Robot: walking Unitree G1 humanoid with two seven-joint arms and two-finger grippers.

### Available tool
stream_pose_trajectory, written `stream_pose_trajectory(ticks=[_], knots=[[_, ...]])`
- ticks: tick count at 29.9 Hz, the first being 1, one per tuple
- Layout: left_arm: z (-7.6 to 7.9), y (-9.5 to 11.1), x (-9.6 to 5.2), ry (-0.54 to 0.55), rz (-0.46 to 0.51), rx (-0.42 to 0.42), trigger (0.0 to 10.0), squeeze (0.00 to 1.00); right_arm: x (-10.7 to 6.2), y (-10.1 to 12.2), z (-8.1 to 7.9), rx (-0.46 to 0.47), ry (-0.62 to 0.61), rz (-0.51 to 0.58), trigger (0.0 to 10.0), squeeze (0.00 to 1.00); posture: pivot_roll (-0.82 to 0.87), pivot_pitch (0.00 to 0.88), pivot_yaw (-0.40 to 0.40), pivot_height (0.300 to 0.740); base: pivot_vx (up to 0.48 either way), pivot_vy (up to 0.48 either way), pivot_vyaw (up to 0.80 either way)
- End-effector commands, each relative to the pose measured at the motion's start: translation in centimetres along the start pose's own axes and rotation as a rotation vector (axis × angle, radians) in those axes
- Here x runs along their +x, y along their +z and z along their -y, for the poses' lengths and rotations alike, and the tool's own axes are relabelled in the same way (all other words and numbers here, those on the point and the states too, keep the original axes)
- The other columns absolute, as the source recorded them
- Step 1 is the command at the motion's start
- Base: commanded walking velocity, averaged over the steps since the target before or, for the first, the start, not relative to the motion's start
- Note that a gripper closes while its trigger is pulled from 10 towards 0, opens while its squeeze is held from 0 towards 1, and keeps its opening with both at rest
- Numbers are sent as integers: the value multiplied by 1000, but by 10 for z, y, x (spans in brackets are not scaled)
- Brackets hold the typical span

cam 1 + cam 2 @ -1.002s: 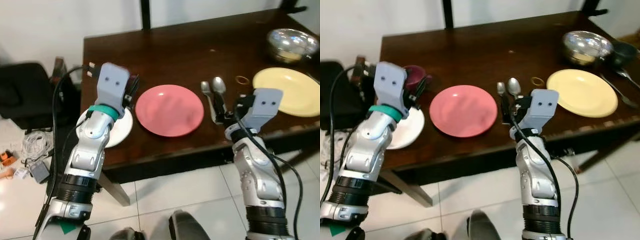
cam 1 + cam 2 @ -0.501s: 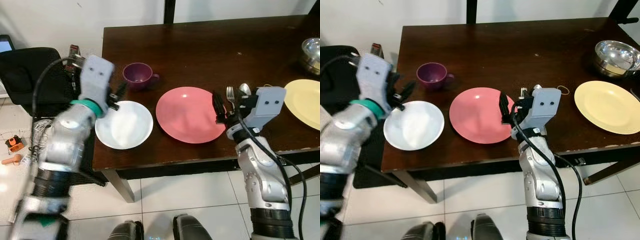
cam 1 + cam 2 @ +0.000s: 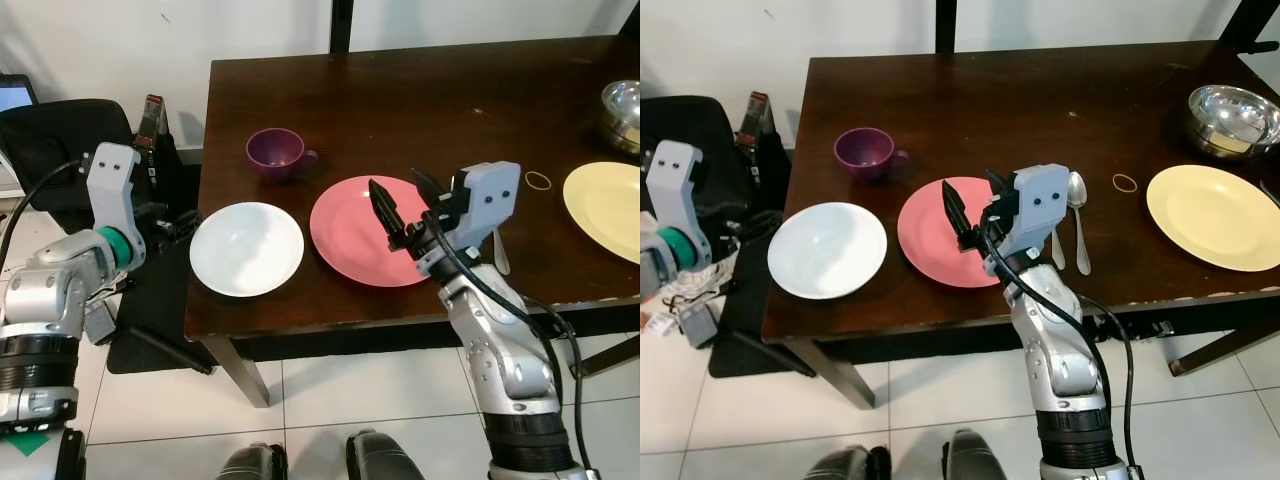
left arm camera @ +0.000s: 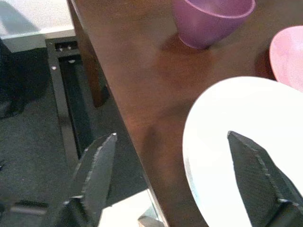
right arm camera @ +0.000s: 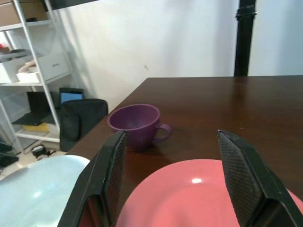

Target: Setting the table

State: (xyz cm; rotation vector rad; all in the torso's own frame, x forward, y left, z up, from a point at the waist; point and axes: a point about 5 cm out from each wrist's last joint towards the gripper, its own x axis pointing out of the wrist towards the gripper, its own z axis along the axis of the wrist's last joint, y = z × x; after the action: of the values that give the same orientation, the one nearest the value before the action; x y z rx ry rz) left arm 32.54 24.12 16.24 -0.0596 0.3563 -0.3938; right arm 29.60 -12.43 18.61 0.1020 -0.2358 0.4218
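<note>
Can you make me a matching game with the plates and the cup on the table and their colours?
Things:
1. cup
2. plate nearest the table's left edge
3. plate under the right end effector
4. plate beside the metal bowl

Colours:
A. yellow
B. pink
C. purple
D. white

Pairs: 1-C, 2-D, 3-B, 4-A

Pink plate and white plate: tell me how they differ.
The pink plate sits near the middle of the table's near edge; the white plate sits at the table's left corner. The right gripper hangs open above the pink plate; the left gripper is open beside the white plate. Both are round, empty and lie flat.
</note>
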Motion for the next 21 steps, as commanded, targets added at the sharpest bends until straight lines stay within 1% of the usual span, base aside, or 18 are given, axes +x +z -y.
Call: stream_pose_trajectory(ticks=[1, 3, 6, 8, 10, 14, 18, 20, 21], knots=[[-1, -12, 0, -22, -54, -13, 10000, 0, 4, -3, -3, 12, 30, -22, 10000, 0, -57, 30, 40, 740, 0, 0, 0], [2, -16, 4, -49, -74, -21, 10000, 0, 6, -4, -2, 0, 51, -39, 10000, 0, -58, 29, 25, 740, 0, 0, 0], [3, -15, 6, -63, -77, -29, 10000, 0, 6, -4, -1, -4, 57, -46, 10000, 0, -58, 30, 21, 740, 0, 0, 0], [8, -14, 10, -99, -74, -55, 10000, 0, 5, -5, 2, -10, 64, -59, 10000, 0, -58, 28, 6, 740, 0, 0, 0], [11, -16, 11, -111, -80, -69, 10000, 0, 4, -5, 2, -11, 65, -64, 10000, 0, -58, 29, 4, 740, 0, 0, 0], [17, -20, 14, -126, -102, -69, 10000, 0, 4, -6, 2, -8, 68, -68, 10000, 0, -61, 29, 3, 740, 0, 0, 0], [24, -25, 23, -144, -98, -103, 10000, 0, 5, -8, 0, -2, 70, -69, 10000, 0, -65, 23, 10, 740, 0, 0, 0], [26, -25, 26, -149, -106, -101, 10000, 0, 5, -8, 0, 1, 66, -67, 10000, 0, -69, 22, 22, 740, 0, 0, 0], [28, -26, 29, -150, -114, -97, 8510, 0, 5, -8, 0, 2, 61, -64, 10000, 0, -70, 21, 25, 740, 0, 0, 0]])
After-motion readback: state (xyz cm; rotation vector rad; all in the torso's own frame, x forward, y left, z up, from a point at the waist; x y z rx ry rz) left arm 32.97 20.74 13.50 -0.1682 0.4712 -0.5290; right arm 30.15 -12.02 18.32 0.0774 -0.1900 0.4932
